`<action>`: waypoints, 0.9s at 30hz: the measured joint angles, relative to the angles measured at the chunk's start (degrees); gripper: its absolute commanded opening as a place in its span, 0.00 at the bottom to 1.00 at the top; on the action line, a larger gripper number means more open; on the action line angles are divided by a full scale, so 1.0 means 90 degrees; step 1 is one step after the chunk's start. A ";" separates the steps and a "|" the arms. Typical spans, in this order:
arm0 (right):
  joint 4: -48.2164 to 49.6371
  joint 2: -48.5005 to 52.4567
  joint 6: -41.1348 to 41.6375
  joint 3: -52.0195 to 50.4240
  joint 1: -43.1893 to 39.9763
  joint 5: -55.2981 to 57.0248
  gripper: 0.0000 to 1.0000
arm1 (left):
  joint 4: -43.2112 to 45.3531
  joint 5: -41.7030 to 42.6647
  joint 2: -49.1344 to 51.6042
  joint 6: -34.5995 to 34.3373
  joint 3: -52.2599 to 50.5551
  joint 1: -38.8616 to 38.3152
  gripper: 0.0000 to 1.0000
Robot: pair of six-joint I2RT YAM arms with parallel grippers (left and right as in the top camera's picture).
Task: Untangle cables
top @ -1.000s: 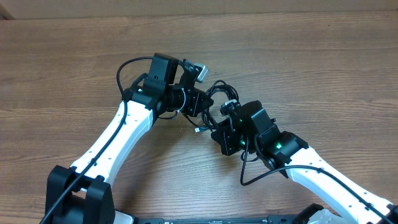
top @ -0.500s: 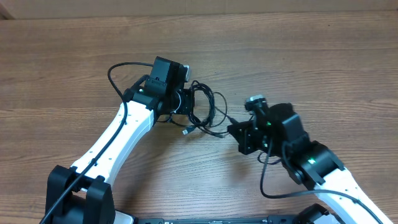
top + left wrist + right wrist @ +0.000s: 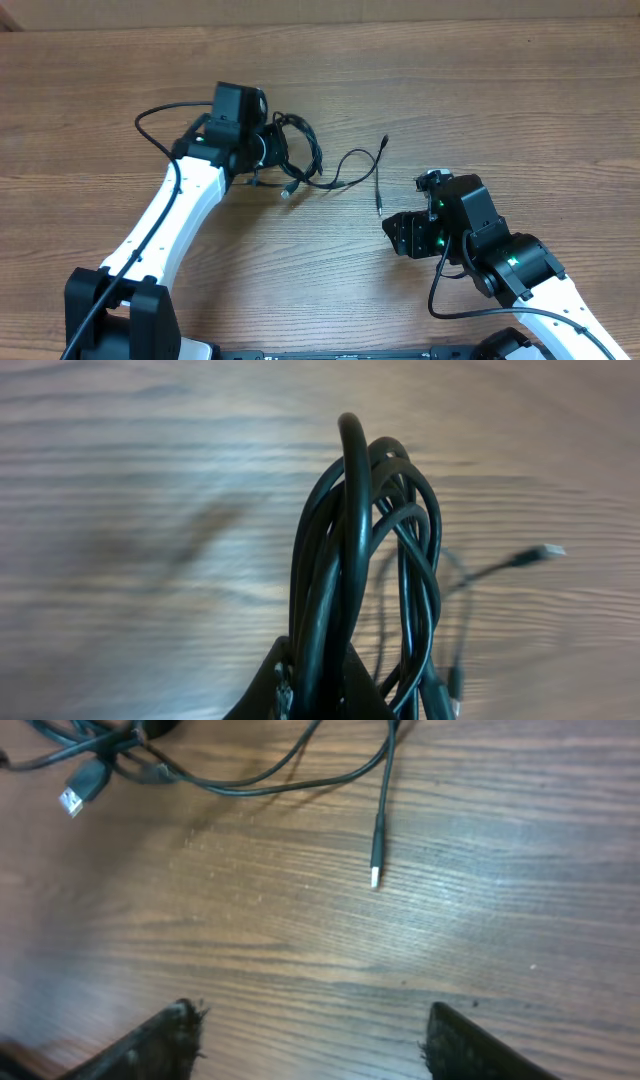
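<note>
Two arms, two sets of fingers. Left fingers (image 3: 262,695) are closed tight on the cables (image 3: 296,150): one coil of several black loops standing up out of the grip. The number of cables inside the coil cannot be told. Three plug ends counted. The silvery plug (image 3: 287,191) lies just beside the left fingers, the thin plug (image 3: 379,207) lies on a loose strand ahead of the right fingers, and the third end (image 3: 385,140) lies beyond that. Right fingers (image 3: 165,1040) are spread wide, holding nothing, apart from the thin plug. Worktop (image 3: 520,100): a loose strand between the two sets of fingers, bare wood on both outer sides. Its far edge is well beyond both.
</note>
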 measured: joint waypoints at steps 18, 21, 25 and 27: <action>0.1916 0.0636 0.0597 0.0000 0.0000 -0.1710 1.00 | 0.0498 0.2203 0.0000 0.0175 0.0002 0.0087 0.04; 0.2013 0.0804 0.0789 0.0000 0.0000 -0.1853 1.00 | 0.0520 0.2363 0.0000 0.0204 0.0002 0.0087 0.04; 0.2018 0.0935 0.0889 0.0000 0.0000 -0.1919 1.00 | 0.0644 0.2846 0.0000 0.0610 0.0002 0.0087 0.04; 0.2016 0.0969 0.0925 0.0000 0.0000 -0.1938 1.00 | 0.0648 0.3179 0.0000 0.0993 0.0002 0.0087 0.04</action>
